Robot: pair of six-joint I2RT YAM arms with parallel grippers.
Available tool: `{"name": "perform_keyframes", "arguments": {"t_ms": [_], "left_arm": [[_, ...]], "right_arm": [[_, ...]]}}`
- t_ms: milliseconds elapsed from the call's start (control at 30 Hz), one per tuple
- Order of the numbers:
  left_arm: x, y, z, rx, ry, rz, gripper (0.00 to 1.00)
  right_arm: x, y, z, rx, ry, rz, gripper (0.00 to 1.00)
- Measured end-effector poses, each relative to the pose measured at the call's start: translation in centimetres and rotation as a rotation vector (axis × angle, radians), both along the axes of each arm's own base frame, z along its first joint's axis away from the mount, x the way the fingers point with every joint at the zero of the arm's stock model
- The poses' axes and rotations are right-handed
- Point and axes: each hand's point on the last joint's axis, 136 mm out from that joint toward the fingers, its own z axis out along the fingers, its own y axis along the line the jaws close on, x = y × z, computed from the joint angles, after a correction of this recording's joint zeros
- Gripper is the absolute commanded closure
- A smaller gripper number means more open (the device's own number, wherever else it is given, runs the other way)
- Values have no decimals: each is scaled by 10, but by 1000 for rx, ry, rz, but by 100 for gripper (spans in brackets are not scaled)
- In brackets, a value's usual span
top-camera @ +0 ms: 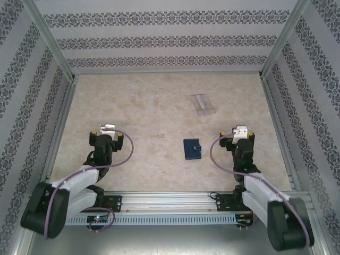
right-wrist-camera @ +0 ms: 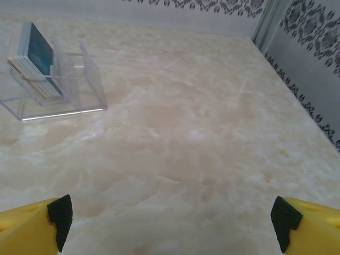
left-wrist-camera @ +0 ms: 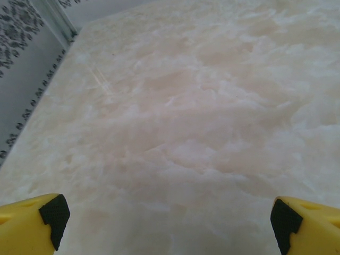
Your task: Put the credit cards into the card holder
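Patterned wallpaper walls (top-camera: pixel 159 40) close in three sides of a pale marbled table (top-camera: pixel 133 101). The left arm (top-camera: pixel 74 186) and the right arm (top-camera: pixel 265 194) reach up from a rail at the near edge, both folded back low over the near half of the table.

The left gripper (top-camera: pixel 108 127) is spread wide. In its wrist view the two yellow fingers (left-wrist-camera: pixel 32 223) with black pads sit at opposite bottom corners, with nothing but bare tabletop between them. It holds nothing and touches nothing.

The right gripper (top-camera: pixel 238 132) is spread just as wide. Its yellow fingers (right-wrist-camera: pixel 313 223) also stand at the bottom corners of its wrist view, and the gap between them is bare table. It grips nothing.

A clear plastic case (right-wrist-camera: pixel 53 79) lies on the far half of the table, ahead and to the left of the right gripper and well apart from it.

The card holder (top-camera: pixel 192 149) lies flat and closed between the two arms, nearer the right gripper. It is dark navy, with a small clasp tab at its right edge, and it touches neither gripper.

The credit cards (right-wrist-camera: pixel 34 61) stand on edge in a leaning stack inside the case, the front one teal-blue. There seem to be several, though the edges blur too much to count.
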Motion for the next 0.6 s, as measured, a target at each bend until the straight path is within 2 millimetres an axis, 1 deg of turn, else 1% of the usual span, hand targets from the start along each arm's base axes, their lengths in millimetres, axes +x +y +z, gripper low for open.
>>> {"name": "perform_keyframes", "arguments": {"t_ms": [100, 167, 233, 267, 333, 367, 500, 533, 600], "left_arm": [[14, -2, -4, -34, 15, -24, 1], [25, -5, 0, -64, -8, -47, 1], [33, -8, 5, -100, -36, -65, 1], [35, -8, 7, -118, -48, -70, 1], [39, -8, 8, -146, -59, -80, 1], [41, -8, 7, -155, -61, -84, 1], [48, -11, 9, -187, -64, -111, 1], [49, -10, 10, -191, -68, -110, 1], [50, -8, 10, -200, -71, -108, 1]], "right_arm": [[16, 11, -4, 29, 17, 53, 2], [30, 19, 0, 51, 7, 90, 2], [41, 23, 4, 60, -6, 110, 2], [46, 23, 8, 63, -24, 113, 2], [53, 20, 10, 73, -51, 114, 2], [56, 18, 6, 76, -50, 110, 2], [67, 12, -24, 95, 24, 90, 2], [68, 11, -24, 102, 31, 85, 2], [75, 10, -15, 108, 6, 74, 2]]}}
